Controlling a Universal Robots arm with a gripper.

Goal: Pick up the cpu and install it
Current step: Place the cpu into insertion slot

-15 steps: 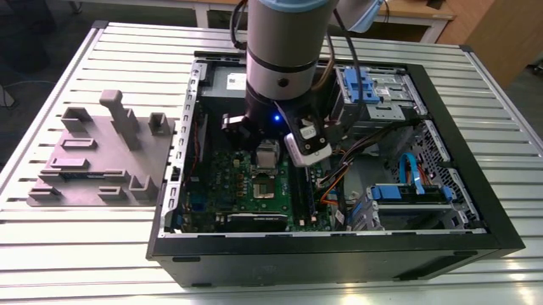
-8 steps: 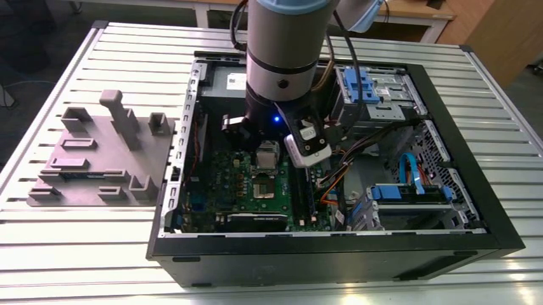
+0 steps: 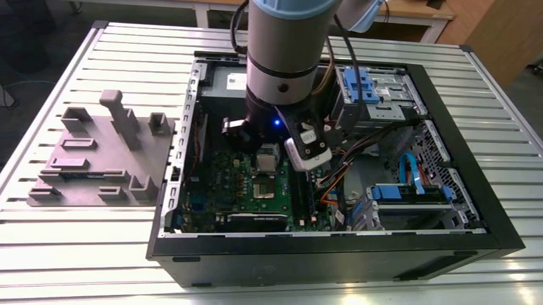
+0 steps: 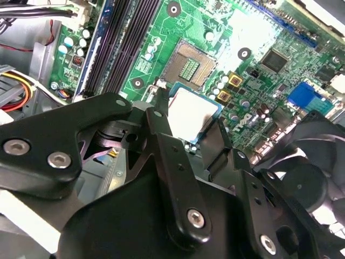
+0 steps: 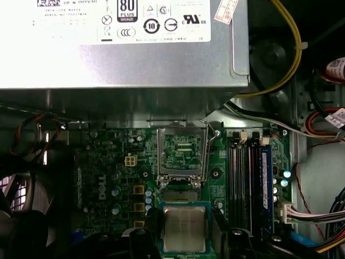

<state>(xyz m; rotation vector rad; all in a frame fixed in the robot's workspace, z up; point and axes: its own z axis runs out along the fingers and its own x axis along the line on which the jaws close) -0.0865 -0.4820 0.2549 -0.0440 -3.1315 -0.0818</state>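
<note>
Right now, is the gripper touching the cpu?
Touching. In the first wrist view the gripper has its fingers flush against two opposite edges of the cpu, with no gap; the second wrist view agrees.

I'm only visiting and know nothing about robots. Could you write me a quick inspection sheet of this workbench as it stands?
Surface: slatted metal table carrying an open computer case.
Job's things: the cpu is held near the open, empty socket, not in it.
Clutter: grey moulded fixture on the table, at the exterior view's left of the case.
Grippers: the gripper is shut on the cpu, with fingers on two opposite edges.
Cables: yellow cable beside the power supply; blue cable inside the case.
Surroundings: wooden furniture behind the table.
</note>
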